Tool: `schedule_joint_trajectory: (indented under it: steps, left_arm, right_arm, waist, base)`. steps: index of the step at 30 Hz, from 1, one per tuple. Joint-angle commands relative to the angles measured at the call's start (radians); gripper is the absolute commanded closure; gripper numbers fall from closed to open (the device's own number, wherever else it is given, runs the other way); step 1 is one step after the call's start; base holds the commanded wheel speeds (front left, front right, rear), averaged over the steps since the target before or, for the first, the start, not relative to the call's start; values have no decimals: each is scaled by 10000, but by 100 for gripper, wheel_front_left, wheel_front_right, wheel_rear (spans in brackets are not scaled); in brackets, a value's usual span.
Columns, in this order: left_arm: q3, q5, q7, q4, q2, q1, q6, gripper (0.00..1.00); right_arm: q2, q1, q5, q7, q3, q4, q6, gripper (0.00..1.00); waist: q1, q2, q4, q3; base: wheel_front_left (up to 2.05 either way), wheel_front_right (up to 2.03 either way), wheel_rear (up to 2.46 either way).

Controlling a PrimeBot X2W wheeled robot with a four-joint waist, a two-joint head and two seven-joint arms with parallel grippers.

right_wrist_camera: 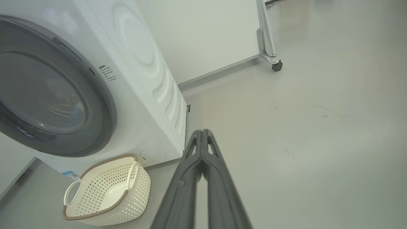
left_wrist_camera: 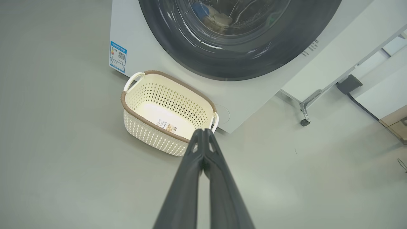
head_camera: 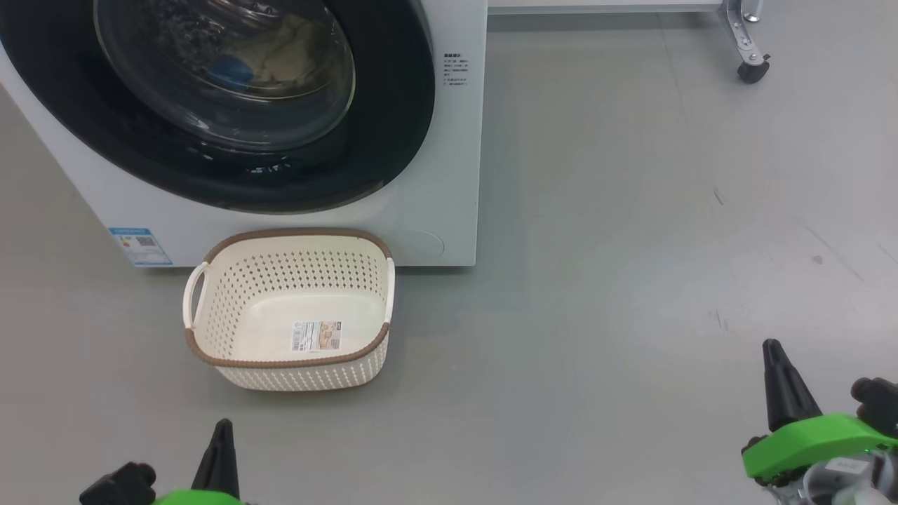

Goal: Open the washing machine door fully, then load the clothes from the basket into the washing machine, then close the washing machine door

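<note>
So, both grippers are pressed together with nothing pinched in them. The left gripper (left_wrist_camera: pixel 202 131) hangs over the grey floor (left_wrist_camera: pixel 63 159) with its two dark fingers closed tip to tip. The basket (left_wrist_camera: pixel 149 136) sits on the floor just ahead of those tips. In the left wrist view its white handle (left_wrist_camera: pixel 215 122) lines up right beside them, though the gripper isn't touching it. The inside of the basket shows a bare cream bottom with a paper label (left_wrist_camera: pixel 165 125) stuck to it.

Right past the basket, further out from the left gripper, is the washing machine (left_wrist_camera: pixel 143 63), with the basket's far side right up against its white front. The door (left_wrist_camera: pixel 254 63) looks shut, its black rim lying flat on the front. Through the glass you can see the clothes (left_wrist_camera: pixel 216 20) in the drum, pale yellow with a bit of blue. There's a blue sticker (left_wrist_camera: pixel 118 56) low on the front, off to the left of the basket from where that gripper sits.

The right gripper (right_wrist_camera: pixel 202 131) is also closed tight, fingers meeting at the tips, over open floor. For it, the machine and basket are well off to the left, and a caster wheel (right_wrist_camera: pixel 277 66) on a metal leg stands far ahead to the right.
</note>
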Motion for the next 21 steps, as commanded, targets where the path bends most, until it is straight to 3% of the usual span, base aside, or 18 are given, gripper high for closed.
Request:
schedule_joint_trajectory:
  steps: [1, 21]
  left_arm:
    - [243, -318, 61, -350, 39, -487, 1, 100]
    - [661, -2203, 592, -458, -46, -614, 1, 100]
  right_arm:
    - [-103, -508, 423, 86, 65, -379, -10, 100]
    - [-119, -609, 2857, 656, 132, -480, -15, 100]
  waist:
    - [0, 0, -3, -3]
    - [0, 0, -30, -36]
  base:
    - [0, 0, 0]
    - [0, 0, 0]
